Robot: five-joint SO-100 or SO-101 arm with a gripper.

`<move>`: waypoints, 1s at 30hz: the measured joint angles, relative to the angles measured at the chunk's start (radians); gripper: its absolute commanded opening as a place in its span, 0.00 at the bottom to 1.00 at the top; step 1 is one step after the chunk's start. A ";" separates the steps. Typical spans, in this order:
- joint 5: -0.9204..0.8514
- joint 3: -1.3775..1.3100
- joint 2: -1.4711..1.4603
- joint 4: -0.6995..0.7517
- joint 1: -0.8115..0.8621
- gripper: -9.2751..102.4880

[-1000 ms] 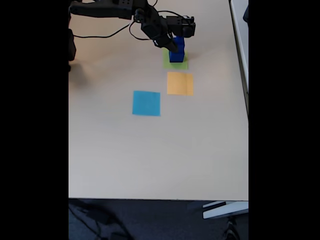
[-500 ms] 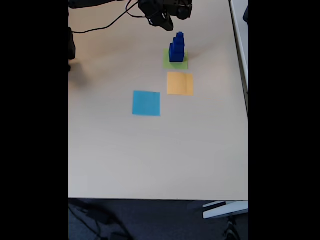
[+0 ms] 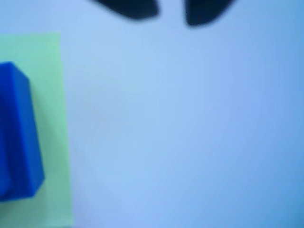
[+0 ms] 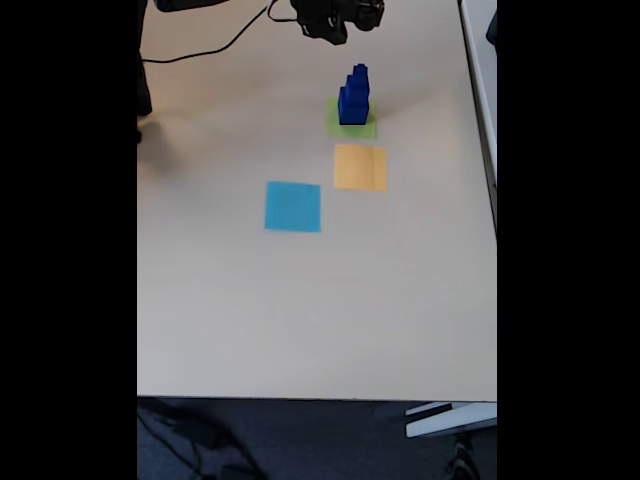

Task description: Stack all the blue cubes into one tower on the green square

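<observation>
The tower [image 4: 353,96] of blue cubes stands on the green square [image 4: 351,127] near the table's [image 4: 300,300] far edge, largest lowest for stability; the claw [image 3: 171,10] hangs apart, empty, clear of it.

a pale beige surface [image 4: 300,310] fills the fixed view, evenly lit, with a soft shadow near its far left edge. below its near edge lies dark carpet [image 4: 320,440], with a pale flat bar [image 4: 450,418] just right of centre. right of the surface stands a second light surface [image 4: 482,60], a narrow gap between.
</observation>
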 measured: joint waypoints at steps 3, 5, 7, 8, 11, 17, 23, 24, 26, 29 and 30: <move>-0.028 -0.034 -0.025 -0.006 0.003 0.08; -0.041 -0.043 -0.028 -0.006 0.003 0.08; -0.058 -0.046 -0.028 -0.006 0.005 0.08; -0.064 -0.046 -0.028 -0.006 0.008 0.08; -0.080 -0.048 -0.028 -0.017 0.018 0.08; -0.114 -0.054 -0.064 -0.044 0.035 0.08; -0.129 -0.054 -0.064 -0.054 0.043 0.08; -0.130 -0.054 -0.064 -0.054 0.044 0.08; -0.135 -0.054 -0.064 -0.057 0.048 0.08; -0.149 -0.054 -0.064 -0.063 0.054 0.08; -0.149 -0.054 -0.064 -0.067 0.055 0.08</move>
